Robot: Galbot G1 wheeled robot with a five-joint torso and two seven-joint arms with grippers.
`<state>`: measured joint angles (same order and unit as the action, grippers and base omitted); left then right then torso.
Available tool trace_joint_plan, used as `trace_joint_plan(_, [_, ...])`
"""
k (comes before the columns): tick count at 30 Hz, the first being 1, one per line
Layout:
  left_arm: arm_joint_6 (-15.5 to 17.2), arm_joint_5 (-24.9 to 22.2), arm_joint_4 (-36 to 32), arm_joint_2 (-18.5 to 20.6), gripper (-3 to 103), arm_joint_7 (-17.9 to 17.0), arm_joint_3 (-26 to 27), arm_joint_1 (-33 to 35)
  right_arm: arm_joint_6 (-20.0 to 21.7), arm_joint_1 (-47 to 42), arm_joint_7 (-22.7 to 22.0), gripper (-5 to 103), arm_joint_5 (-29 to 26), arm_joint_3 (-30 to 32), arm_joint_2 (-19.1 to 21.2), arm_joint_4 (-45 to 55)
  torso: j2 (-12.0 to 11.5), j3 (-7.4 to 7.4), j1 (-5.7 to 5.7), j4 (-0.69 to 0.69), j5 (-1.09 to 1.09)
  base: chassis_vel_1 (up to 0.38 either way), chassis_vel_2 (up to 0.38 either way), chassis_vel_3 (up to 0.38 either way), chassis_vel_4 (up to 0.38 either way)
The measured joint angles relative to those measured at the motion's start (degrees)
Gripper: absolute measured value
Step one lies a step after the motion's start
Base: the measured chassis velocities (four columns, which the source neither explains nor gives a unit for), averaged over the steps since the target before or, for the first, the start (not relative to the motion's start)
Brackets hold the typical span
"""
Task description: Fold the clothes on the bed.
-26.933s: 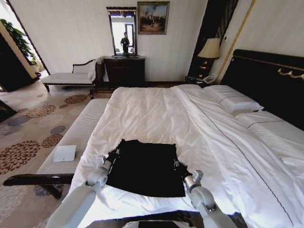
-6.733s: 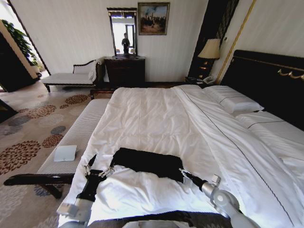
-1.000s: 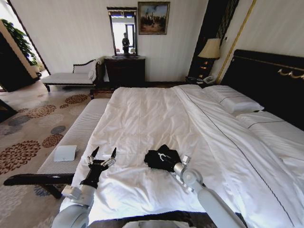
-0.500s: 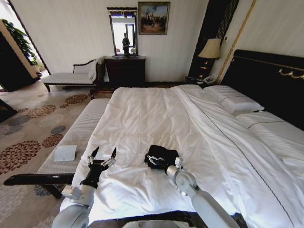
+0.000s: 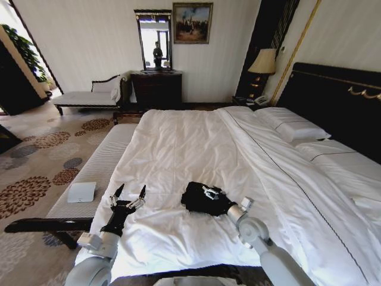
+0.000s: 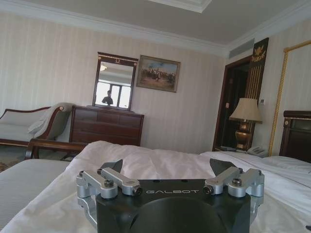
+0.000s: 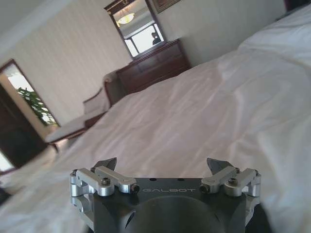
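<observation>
The clothes (image 5: 197, 199) lie as a small black bundle on the white duvet of the bed (image 5: 196, 149), near its foot. My right gripper (image 5: 211, 193) sits on the bundle's right side. Its fingers are open in the right wrist view (image 7: 163, 165), with nothing between them and only white duvet ahead. My left gripper (image 5: 129, 192) hovers above the duvet well to the left of the bundle. It is open and empty, as the left wrist view (image 6: 167, 167) also shows.
A pale upholstered bench (image 5: 101, 164) runs along the bed's left side with a white flat object (image 5: 81, 192) on it. Pillows (image 5: 292, 128) and a dark headboard (image 5: 339, 101) are at the right. A dresser (image 5: 156, 88) and a lamp (image 5: 264, 62) stand against the far wall.
My right arm has moved slightly left and forward, and its gripper now sits on the bundle's right side. The clothes, spread flat before, are now bunched into a compact bundle. The left arm has moved up and to the side.
</observation>
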<state>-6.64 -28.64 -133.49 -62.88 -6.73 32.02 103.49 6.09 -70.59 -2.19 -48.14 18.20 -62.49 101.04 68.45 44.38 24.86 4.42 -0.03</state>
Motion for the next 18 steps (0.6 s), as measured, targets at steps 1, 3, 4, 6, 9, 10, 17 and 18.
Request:
trace_joint_plan(1, [0.0,0.0,0.0,0.0,100,0.0,0.0,0.0,-2.3,3.3,0.0,100,5.5,-0.9,-1.0,-6.6,0.0,0.0,0.01,-0.03,0.0,0.0,0.0,0.0,0.0])
trace_joint_plan(3, [0.0,0.0,0.0,0.0,100,0.0,0.0,0.0,-4.0,5.2,0.1,100,9.3,-1.7,-1.8,-10.8,0.0,0.0,0.01,-0.03,0.0,0.0,0.0,0.0,0.0])
trace_joint_plan(4, [0.0,0.0,0.0,0.0,100,0.0,0.0,0.0,-6.0,7.1,0.3,100,13.3,-2.6,-2.7,-15.0,0.0,0.01,0.01,-0.03,0.01,0.0,0.0,0.0,0.0])
trace_joint_plan(6, [0.0,0.0,0.0,0.0,100,0.0,0.0,0.0,-8.7,10.0,0.8,100,18.3,-4.0,-4.3,-20.2,0.0,0.01,0.02,-0.02,0.0,0.0,0.0,0.0,0.0])
trace_joint_plan(9, [0.0,0.0,0.0,0.0,100,0.0,0.0,0.0,-10.2,12.0,1.0,100,22.4,-5.3,-6.0,-23.5,0.0,0.01,0.01,-0.02,0.0,0.0,0.0,0.0,0.0])
trace_joint_plan(10, [0.0,0.0,0.0,0.0,100,0.0,0.0,0.0,-10.7,12.8,1.1,100,24.2,-5.9,-6.7,-24.6,0.0,0.01,0.01,-0.02,-0.02,0.0,0.0,0.0,0.0])
trace_joint_plan(17, [0.0,0.0,0.0,0.0,100,0.0,0.0,0.0,-11.7,13.5,0.9,100,31.7,-10.8,-10.3,-24.9,0.0,0.01,0.01,-0.01,-0.03,0.0,0.0,0.0,0.0])
trace_joint_plan(18, [0.0,0.0,0.0,0.0,100,0.0,0.0,0.0,-11.7,13.4,0.9,100,32.4,-11.4,-11.1,-24.9,0.0,0.0,0.01,0.0,-0.01,0.0,0.0,0.0,0.0])
